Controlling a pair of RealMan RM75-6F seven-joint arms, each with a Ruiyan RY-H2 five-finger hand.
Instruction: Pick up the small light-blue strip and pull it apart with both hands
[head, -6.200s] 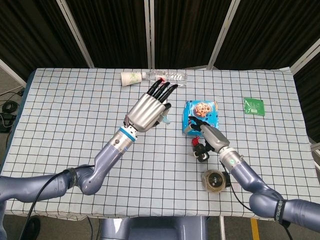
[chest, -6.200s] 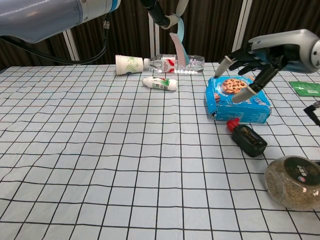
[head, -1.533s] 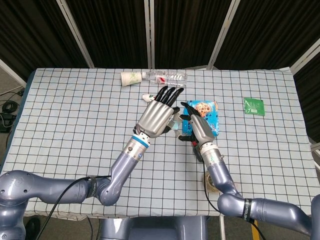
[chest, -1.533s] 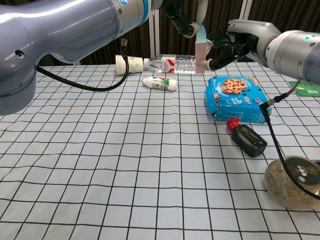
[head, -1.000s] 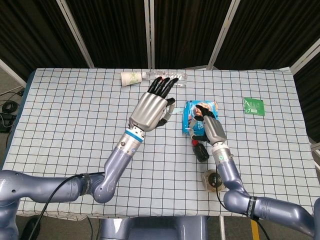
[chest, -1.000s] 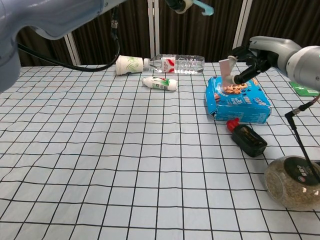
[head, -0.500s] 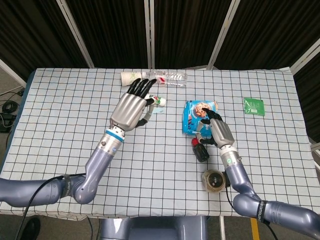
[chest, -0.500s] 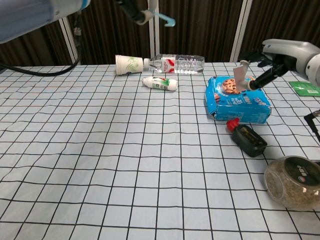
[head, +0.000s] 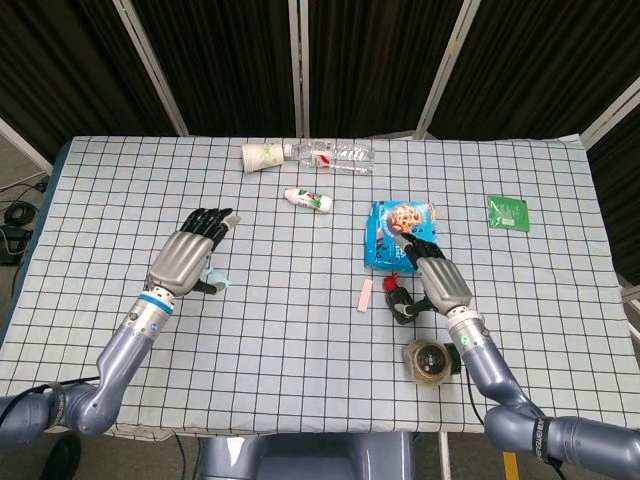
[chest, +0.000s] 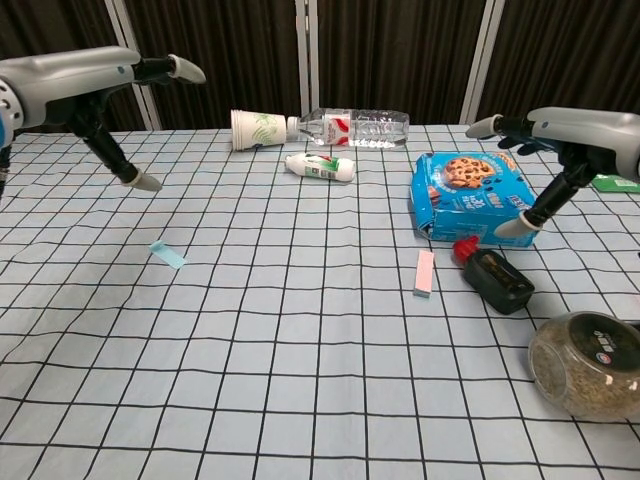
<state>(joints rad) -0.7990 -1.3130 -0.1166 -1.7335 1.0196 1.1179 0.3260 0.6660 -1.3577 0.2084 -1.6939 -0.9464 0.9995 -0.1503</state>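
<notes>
Both halves of strip now dropped: blue piece (chest: 168, 255) lies under spread, empty left hand (head: 190, 260), pink piece (chest: 425, 273) beside spread, empty right hand (head: 432, 283), so pull-apart looks done.

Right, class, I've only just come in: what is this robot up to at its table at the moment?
Neither hand holds anything. The left hand hovers open over the table's left side, with a light-blue piece lying on the cloth below it. The right hand hangs open beside the cookie box, and a pink piece lies flat just left of the black bottle. So the strip appears to be already in two parts, both lying on the table.
</notes>
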